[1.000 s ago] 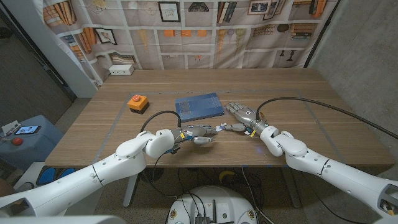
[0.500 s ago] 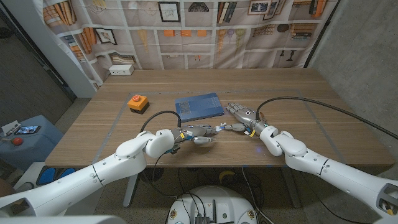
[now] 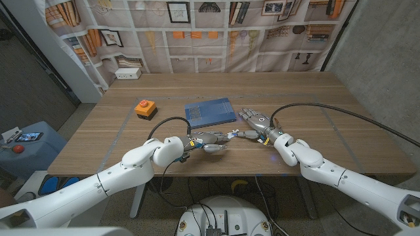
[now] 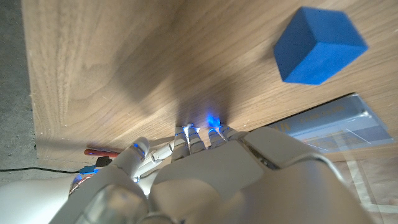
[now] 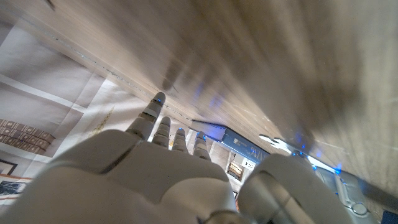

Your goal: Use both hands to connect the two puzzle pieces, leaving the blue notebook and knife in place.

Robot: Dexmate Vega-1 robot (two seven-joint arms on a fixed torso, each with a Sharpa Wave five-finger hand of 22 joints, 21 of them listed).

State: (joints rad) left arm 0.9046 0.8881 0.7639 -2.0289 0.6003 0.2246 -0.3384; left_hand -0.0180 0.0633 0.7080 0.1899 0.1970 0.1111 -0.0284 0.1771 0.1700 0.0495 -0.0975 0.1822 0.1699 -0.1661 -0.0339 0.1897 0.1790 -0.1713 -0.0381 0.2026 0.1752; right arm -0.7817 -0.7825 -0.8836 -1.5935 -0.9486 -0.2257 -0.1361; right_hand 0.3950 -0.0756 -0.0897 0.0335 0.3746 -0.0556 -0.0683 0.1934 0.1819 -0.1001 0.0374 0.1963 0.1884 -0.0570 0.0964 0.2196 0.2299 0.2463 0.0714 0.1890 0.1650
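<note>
A small pale puzzle piece (image 3: 231, 134) sits on the table between my two hands, in front of the blue notebook (image 3: 210, 112). My left hand (image 3: 209, 139) has its fingers stretched out and touches the piece at its tips. My right hand (image 3: 253, 124) reaches in from the other side with its fingers spread and its thumb against the piece; whether it pinches the piece is too small to tell. In the left wrist view a blue block (image 4: 318, 45) lies on the wood beyond my open left hand (image 4: 205, 180). The notebook's edge (image 4: 348, 121) shows beside it.
An orange button box (image 3: 145, 108) stands left of the notebook. A white socket box (image 3: 128, 73) sits at the far left corner. A black cable (image 3: 341, 113) arcs over the table's right half. A thin red thing (image 4: 99, 152) lies by my left hand, near the table's front edge.
My right forearm has shifted slightly to the left. Both hands and the piece between them stay where they were.
</note>
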